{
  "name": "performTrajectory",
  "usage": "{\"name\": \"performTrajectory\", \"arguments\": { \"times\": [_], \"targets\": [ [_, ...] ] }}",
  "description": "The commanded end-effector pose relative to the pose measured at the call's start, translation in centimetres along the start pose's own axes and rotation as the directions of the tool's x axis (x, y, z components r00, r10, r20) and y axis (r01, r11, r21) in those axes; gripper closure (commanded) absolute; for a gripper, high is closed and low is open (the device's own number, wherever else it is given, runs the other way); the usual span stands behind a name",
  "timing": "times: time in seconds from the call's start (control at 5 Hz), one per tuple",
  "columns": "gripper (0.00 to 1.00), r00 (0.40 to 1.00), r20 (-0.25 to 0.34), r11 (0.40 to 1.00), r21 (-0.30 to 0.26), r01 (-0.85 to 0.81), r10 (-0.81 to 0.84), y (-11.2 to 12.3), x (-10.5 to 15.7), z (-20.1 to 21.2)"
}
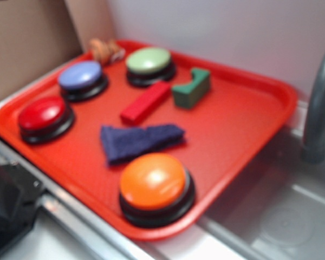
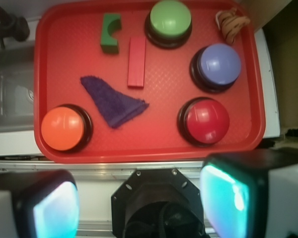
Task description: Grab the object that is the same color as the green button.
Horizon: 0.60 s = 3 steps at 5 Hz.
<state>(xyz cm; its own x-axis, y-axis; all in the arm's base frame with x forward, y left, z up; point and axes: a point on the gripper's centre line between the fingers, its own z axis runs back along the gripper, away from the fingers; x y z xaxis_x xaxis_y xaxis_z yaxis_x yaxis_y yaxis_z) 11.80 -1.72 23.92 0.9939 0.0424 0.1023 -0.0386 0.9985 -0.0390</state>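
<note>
The dark green notched block point(image 1: 192, 88) lies on the red tray point(image 1: 244, 124) at its far side, just right of the long red block point(image 1: 145, 101). In the wrist view the green block point(image 2: 110, 33) is at the upper left. The pale green dome button point(image 1: 149, 60) stands at the tray's back; it also shows in the wrist view point(image 2: 170, 19). My gripper point(image 2: 139, 201) is open and empty, high above the tray's near edge, its two pads wide apart. It is far from the block. The gripper is out of the exterior view.
On the tray: a lavender-blue button point(image 2: 218, 64), a red button point(image 2: 206, 119), an orange button point(image 2: 63, 128), a dark blue cloth point(image 2: 114, 101), and a tan knotted thing point(image 2: 232, 22) in the corner. A sink point(image 1: 281, 216) and grey faucet point(image 1: 319, 103) are beside the tray.
</note>
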Motion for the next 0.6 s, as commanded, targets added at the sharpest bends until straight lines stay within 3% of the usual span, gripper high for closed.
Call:
{"name": "performTrajectory", "arguments": {
  "times": [0.0,0.4],
  "targets": [
    [0.0,0.997,0.055,0.998,0.021,-0.062,0.061,-1.1,5.0,-2.3],
    [0.0,0.979,0.113,0.985,-0.011,-0.17,0.17,-2.5,11.0,-7.2]
  ]
}}
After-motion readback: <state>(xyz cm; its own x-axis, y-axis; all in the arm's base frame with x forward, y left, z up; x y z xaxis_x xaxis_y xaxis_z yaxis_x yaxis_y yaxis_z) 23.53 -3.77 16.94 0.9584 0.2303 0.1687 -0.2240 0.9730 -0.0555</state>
